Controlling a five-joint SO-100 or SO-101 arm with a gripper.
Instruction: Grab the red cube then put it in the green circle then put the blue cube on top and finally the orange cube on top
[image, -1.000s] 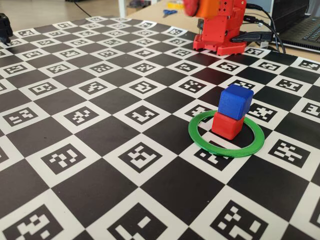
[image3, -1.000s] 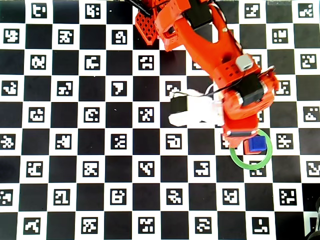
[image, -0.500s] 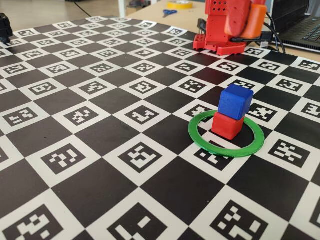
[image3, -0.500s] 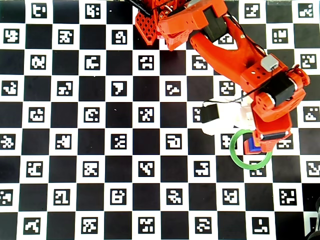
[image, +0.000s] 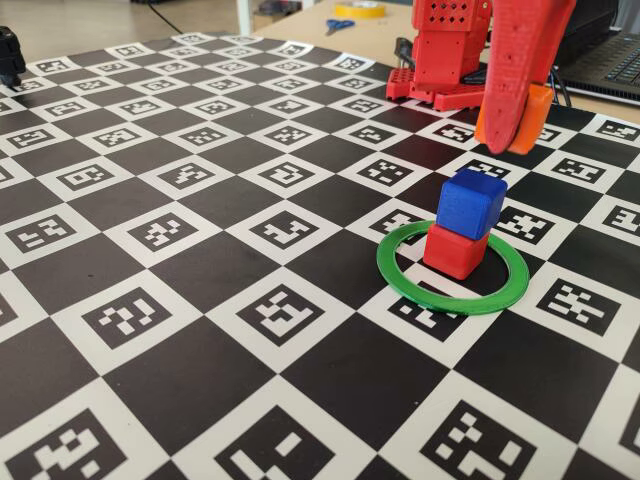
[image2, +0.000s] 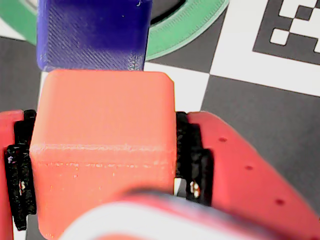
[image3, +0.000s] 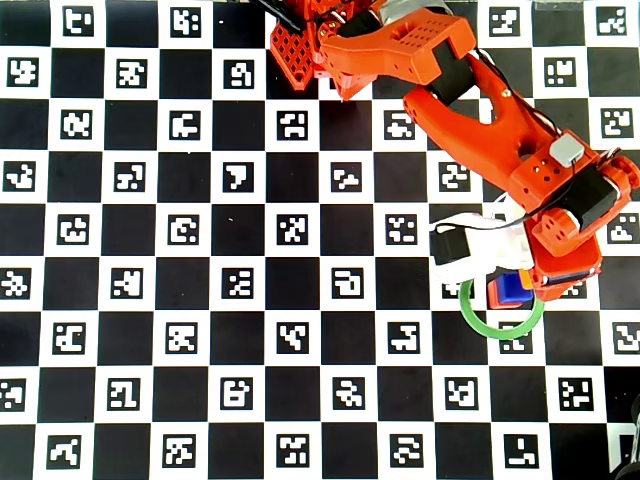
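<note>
Fixed view: the red cube (image: 455, 251) sits inside the green circle (image: 452, 268), toward its far side, and the blue cube (image: 470, 203) rests on top of it, turned slightly out of line. The gripper (image: 512, 128) hangs above and behind the stack, clear of it, with the orange cube (image: 533, 118) showing at its lower edge. The checkered mat (image: 180, 260) around the ring carries nothing else nearby.

Wrist view: the orange cube (image2: 102, 150) fills the gap between the two red fingers (image2: 250, 175), which are closed against its left and right faces through black pads. The blue cube (image2: 94, 33) lies just ahead, with part of the green circle (image2: 190, 31) beyond it.

Overhead view: the arm (image3: 480, 110) reaches out over the ring and leaves most of the stack in view (most of the blue cube's top and a red edge show).

Step in hand, by judgement: the third and last placement. The next move calls for centring the orange cube over the blue top face, lowering it straight until the faces meet, then opening the fingers without nudging the offset stack.
</note>
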